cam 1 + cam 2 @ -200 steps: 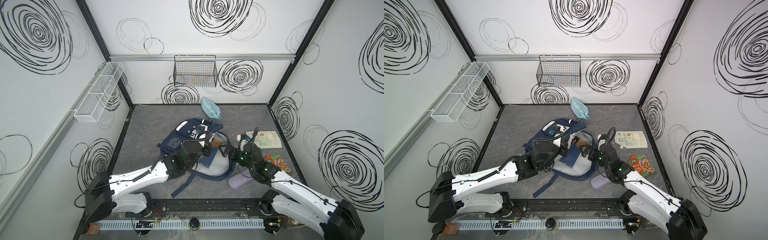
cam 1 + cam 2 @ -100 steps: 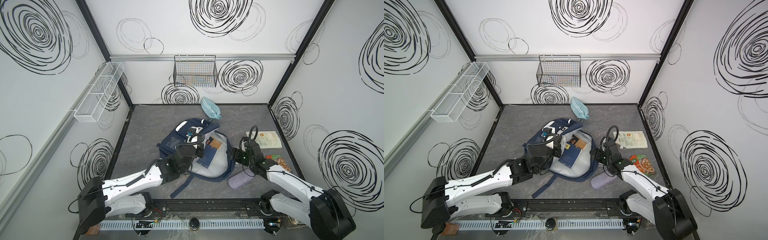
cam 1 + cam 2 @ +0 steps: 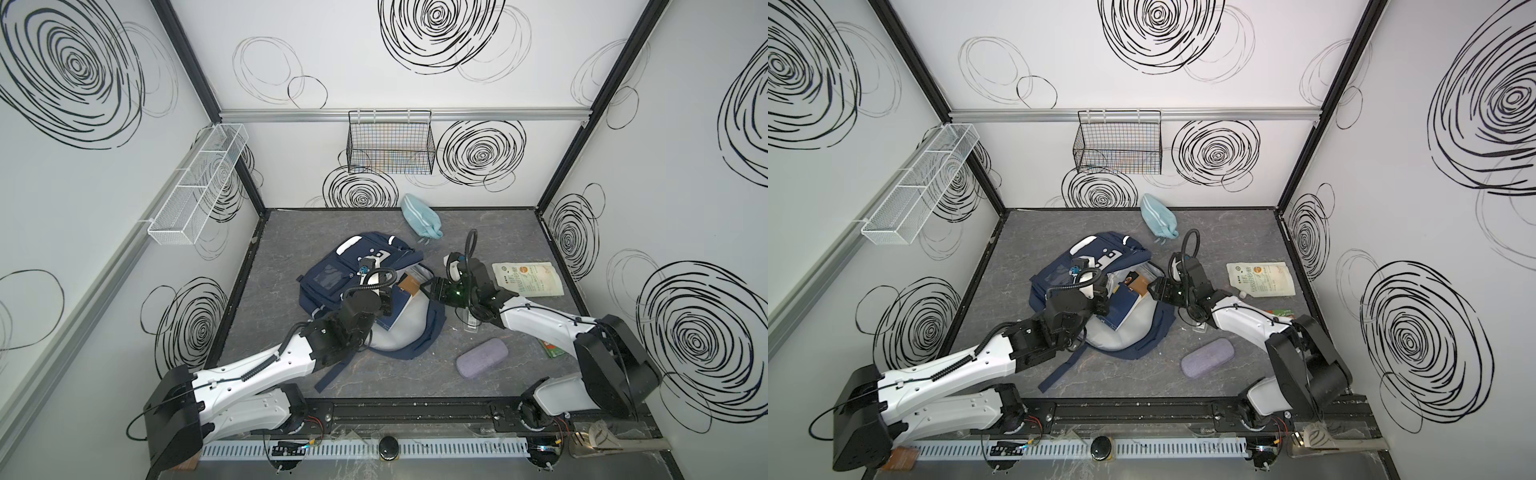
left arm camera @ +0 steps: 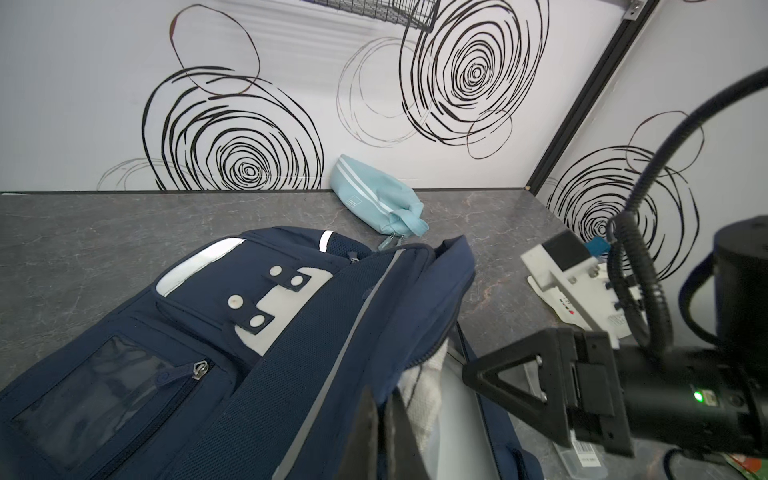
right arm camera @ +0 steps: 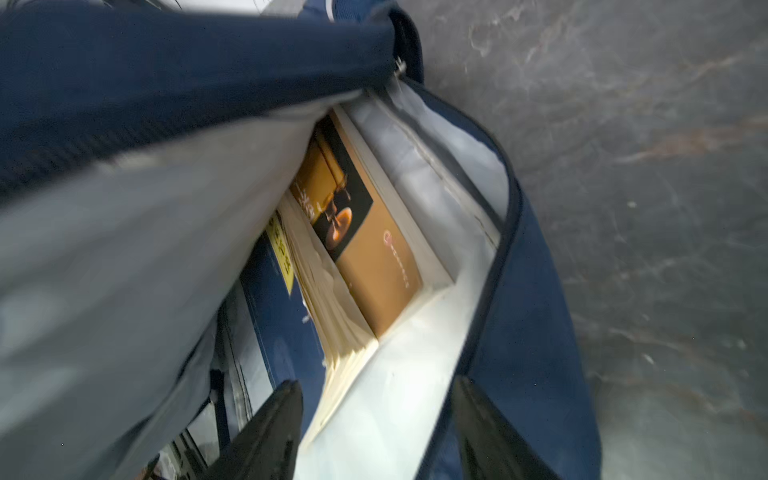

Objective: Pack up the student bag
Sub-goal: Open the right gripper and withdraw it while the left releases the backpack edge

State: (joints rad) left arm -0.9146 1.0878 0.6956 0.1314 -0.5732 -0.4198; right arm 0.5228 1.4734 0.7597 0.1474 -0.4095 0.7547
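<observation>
the left gripper (image 4: pixel 380 399) was clenched on the upper lip of the student bag (image 3: pixel 332 286). the bag lay front pockets up in the middle of the table (image 3: pixel 291 232), its mouth turned toward the right arm, and that pinch held the flap up and the mouth open. inside, on the pale lining, a blue book (image 5: pixel 282 316) and a brown book (image 5: pixel 374 257) lay side by side, so at least two things looked packed.

the right gripper (image 5: pixel 376 382) was at the mouth with its jaws apart. only the lining and the bag's navy lower rim ran through the gap, and whether the fingers touched the cloth could not be told. it looked like a move to take that rim and widen the opening. a light blue pouch (image 3: pixel 419 216) lay near the back wall. further right, a purple case (image 3: pixel 482 357) and a white packet (image 3: pixel 528 278) lay outside the bag, so the packing looked unfinished.

a second earlier the right gripper had been over the mouth with its jaws spread wider. half a second earlier it had drawn back clear to the right of the bag. now it had come back to the rim with a narrower gap. the left gripper had kept its pinch throughout, and the brown book showed in the mouth each time.
</observation>
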